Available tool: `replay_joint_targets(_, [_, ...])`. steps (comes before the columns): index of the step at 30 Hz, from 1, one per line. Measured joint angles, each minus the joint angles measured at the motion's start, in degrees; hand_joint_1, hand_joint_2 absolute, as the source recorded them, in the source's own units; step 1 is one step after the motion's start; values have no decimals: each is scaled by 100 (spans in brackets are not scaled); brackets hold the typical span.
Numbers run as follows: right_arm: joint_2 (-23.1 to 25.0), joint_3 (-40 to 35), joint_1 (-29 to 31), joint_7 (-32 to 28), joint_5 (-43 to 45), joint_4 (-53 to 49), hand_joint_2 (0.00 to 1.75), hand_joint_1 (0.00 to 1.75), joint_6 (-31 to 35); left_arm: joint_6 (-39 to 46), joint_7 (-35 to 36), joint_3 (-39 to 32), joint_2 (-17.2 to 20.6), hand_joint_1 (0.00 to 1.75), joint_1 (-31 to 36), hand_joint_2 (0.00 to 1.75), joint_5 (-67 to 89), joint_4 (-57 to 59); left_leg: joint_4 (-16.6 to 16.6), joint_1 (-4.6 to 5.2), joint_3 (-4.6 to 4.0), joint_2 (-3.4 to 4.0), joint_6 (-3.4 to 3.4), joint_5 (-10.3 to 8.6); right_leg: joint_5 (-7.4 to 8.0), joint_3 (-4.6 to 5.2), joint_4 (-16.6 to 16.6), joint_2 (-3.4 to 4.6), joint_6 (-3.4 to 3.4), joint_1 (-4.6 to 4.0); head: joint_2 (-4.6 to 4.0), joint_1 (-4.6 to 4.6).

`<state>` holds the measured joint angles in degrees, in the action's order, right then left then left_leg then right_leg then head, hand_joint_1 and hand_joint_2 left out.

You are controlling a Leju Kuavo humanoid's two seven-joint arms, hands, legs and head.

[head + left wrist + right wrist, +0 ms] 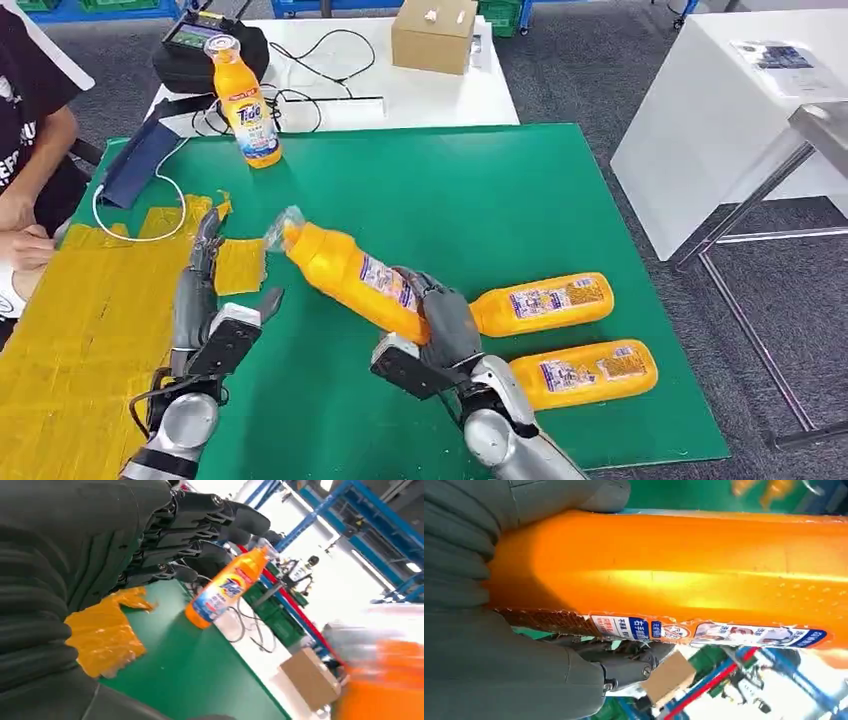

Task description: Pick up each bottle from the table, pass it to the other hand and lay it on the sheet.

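While clasped in the right hand, tilted orange bottle; left hand open, empty

The held orange plastic bottle looks glossy and smooth, with a shiny printed label. The green worktop is matt; the crinkled yellow sheet looks rough; the brown cardboard box dull.

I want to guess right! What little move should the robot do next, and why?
Probably bring the held bottle a bit closer to the left hand. The right hand grips it off the green mat, cap pointing at the left hand, whose fingers are apart and hold nothing, so the handover hasn't happened.
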<state>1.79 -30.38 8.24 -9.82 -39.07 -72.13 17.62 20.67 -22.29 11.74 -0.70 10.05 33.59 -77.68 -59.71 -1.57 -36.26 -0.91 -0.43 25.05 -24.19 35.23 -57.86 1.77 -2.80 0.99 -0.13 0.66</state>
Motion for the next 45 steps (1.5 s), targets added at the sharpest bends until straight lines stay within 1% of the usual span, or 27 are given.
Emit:
replay_joint_targets(2, [111, 205, -95, -135, 298, -91, 175, 175, 37, -202, -59, 0, -31, 0, -50, 175, -433, -152, 0, 0, 0, -1, 0, 0, 0, -1, 0, -1, 0, 0, 0, 0])
replay_joint_targets(6, [278, 474, -163, -277, 577, -151, 175, 175, 68, -811, -146, 35, -33, 0, -168, 175, -1204, -503, 0, 0, 0, 0, 0, 0, 0, 0, 0, 0, 0, 0, 0, 0])
replay_joint_targets(9, [350, 564, -178, -349, 681, -151, 175, 175, 72, -1239, -192, 92, -33, 0, -237, 175, -1740, -719, 0, 0, 0, 0, 0, 0, 0, 0, -1, -1, 0, -1, 0, 0])
replay_joint_targets(13, [417, 629, -185, -428, 762, -151, 175, 175, 85, -1611, -181, 94, -33, 0, -263, 175, -2192, -865, 0, -1, 0, -1, 0, 0, 0, 0, 0, -1, 0, -1, 0, 0])
replay_joint_targets(17, [459, 629, -185, -647, 883, -148, 175, 175, 68, -2388, -170, 94, -33, 0, -264, 175, -2980, -887, 0, 0, 0, 0, 0, 0, 0, 0, 0, -1, 0, 0, 0, 0])
replay_joint_targets(24, [478, 616, -184, -811, 896, -148, 175, 175, 22, -2677, -170, 105, -33, 0, -250, 175, -3177, -887, 0, 0, 0, 0, 0, 0, 0, 1, 0, -1, 0, 0, 0, 0])
replay_joint_targets(26, [478, 555, -179, -1036, 762, -148, 175, 175, 94, -2824, -170, 183, -31, 0, -183, 175, -3193, -887, 0, 0, -1, -2, 0, -1, 0, 0, -1, -1, 0, -1, 0, 0])
replay_joint_targets(28, [494, 419, -164, -1259, 574, -140, 175, 171, 175, -2929, -170, 287, -31, 0, -104, 175, -3184, -887, 0, -1, 0, -1, 0, 0, 0, 1, -1, 0, 0, -1, 0, 0])
replay_joint_targets(29, [509, 340, -158, -1327, 460, -126, 175, 175, 221, -2944, -170, 332, -31, 0, -64, 175, -3147, -883, 0, -1, 0, 0, 0, 0, 0, 1, -1, 0, 0, -1, 0, 0])
replay_joint_targets(30, [516, 266, -146, -1364, 355, -107, 175, 175, 254, -2937, -168, 389, -31, 0, -22, 175, -3092, -876, 0, -1, 0, 0, 0, 0, 0, 2, -1, 0, 0, -1, 0, 0])
replay_joint_targets(35, [588, -125, -74, -1388, 34, 62, 175, 175, 415, -2894, -151, 568, -33, 0, 167, 175, -3037, -738, 0, -1, 0, 0, 0, -1, 0, 1, -1, 0, 0, -1, 0, 0])
replay_joint_targets(44, [651, -372, 72, -1368, 32, 365, 175, 175, 431, -2874, -173, 671, -33, 0, 246, 175, -2989, -572, 0, 0, 0, 0, 0, -1, 0, 1, -1, 0, 0, 0, 0, 0])
replay_joint_targets(45, [653, -385, 87, -1361, 45, 392, 175, 175, 426, -2874, -179, 673, -33, 49, 245, 175, -2987, -566, 0, 0, 0, 0, 0, -1, 0, 1, -1, 0, 0, 0, 0, 0])
